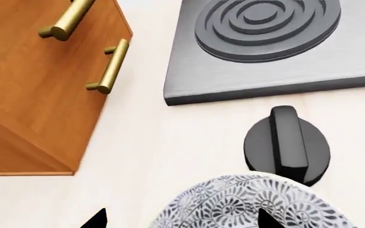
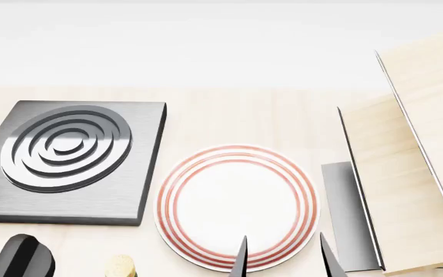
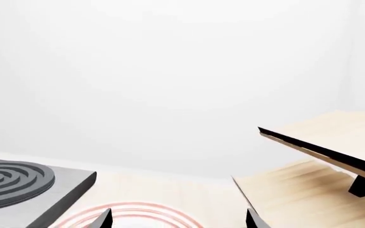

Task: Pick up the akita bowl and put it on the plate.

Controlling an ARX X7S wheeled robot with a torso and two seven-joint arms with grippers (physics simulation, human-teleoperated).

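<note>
Although only its two dark fingertips show at the lower edge of the left wrist view, the left pincer (image 1: 179, 219) stands wide open, its tips either side of the akita bowl's left rim but gripping nothing that can be seen. The bowl is cut off by the frame's bottom edge and sits just in front of a black knob (image 1: 287, 145). At the left of that frame stands a wooden cabinet (image 1: 36, 85) with brass handles; at the upper right lies the grey burner (image 1: 265, 42). Bare table (image 1: 150, 142) lies between them.

In the head view the burner fills the left, and the plate (image 2: 237, 205) lies just right of it, bare. The right pincer (image 2: 283, 257) shows two spread tips at the plate's lower rim, holding nothing. Pale wooden boards (image 2: 406, 173) crowd the right side.
</note>
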